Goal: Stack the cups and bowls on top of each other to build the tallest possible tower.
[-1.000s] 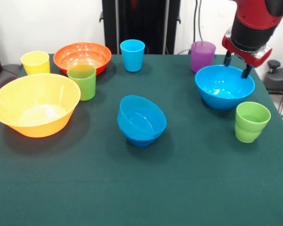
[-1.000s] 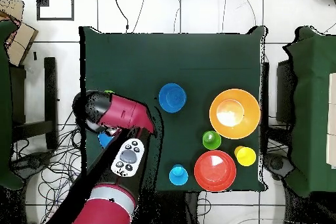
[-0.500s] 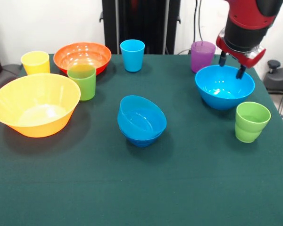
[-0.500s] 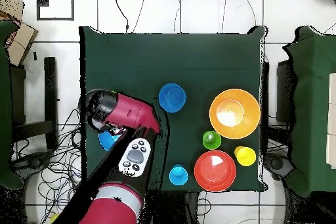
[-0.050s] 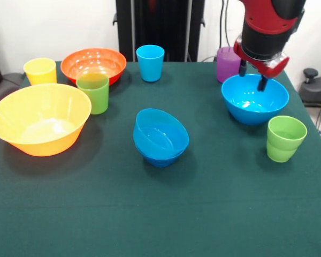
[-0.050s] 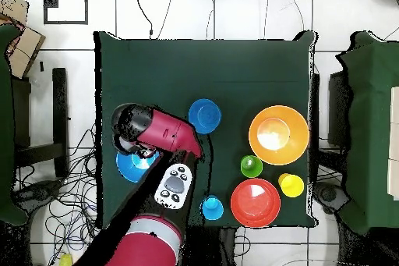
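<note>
While broad bare green counter (image 5: 160, 219) lies nearest, the tilted blue bowls (image 5: 160, 136) nest at centre, mouth leaning sideways. Beyond sit the yellow-orange bowl (image 5: 40, 118) and green cups (image 5: 284, 138), upright. Farther back, the end effector (image 5: 252, 75) hangs open and empty over the big blue bowl (image 5: 254, 99).

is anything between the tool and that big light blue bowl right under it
Nothing visible. The tool hangs open just above the far rim of the big glossy light blue plastic bowl, which is empty. The translucent purple plastic cup stands beside it, behind the bowl, not in the path down.
</note>
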Tool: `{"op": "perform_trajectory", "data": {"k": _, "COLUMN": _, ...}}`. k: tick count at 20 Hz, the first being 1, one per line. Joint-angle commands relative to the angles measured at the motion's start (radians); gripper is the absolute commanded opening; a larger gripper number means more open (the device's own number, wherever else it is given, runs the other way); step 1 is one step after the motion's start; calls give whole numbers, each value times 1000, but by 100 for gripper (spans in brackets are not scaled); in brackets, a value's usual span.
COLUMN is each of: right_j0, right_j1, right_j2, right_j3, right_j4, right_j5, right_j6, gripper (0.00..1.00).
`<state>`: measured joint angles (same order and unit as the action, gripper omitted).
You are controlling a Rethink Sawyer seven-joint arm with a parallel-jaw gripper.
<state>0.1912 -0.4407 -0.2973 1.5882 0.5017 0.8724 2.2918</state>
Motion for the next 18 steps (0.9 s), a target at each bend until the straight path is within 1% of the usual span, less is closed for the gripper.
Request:
{"op": "perform_trajectory", "data": {"k": 1, "right_j0": -21, "right_j1": 9, "right_j2": 120, "right_j3": 99, "right_j4": -41, "right_j5": -155, "right_j6": 23, "gripper": 100}}
{"op": "perform_trajectory", "data": {"k": 9, "right_j0": -33, "right_j1": 13, "right_j2": 130, "right_j3": 109, "right_j4": -44, "right_j5": -173, "right_j6": 20, "gripper": 100}}
{"op": "perform_trajectory", "data": {"k": 11, "right_j0": -36, "right_j1": 3, "right_j2": 128, "right_j3": 119, "right_j4": -51, "right_j5": -168, "right_j6": 13, "gripper": 100}}
{"op": "perform_trajectory", "data": {"k": 18, "right_j0": -73, "right_j1": 3, "right_j2": 136, "right_j3": 131, "right_j4": -74, "right_j5": -185, "right_j6": -33, "gripper": 100}}
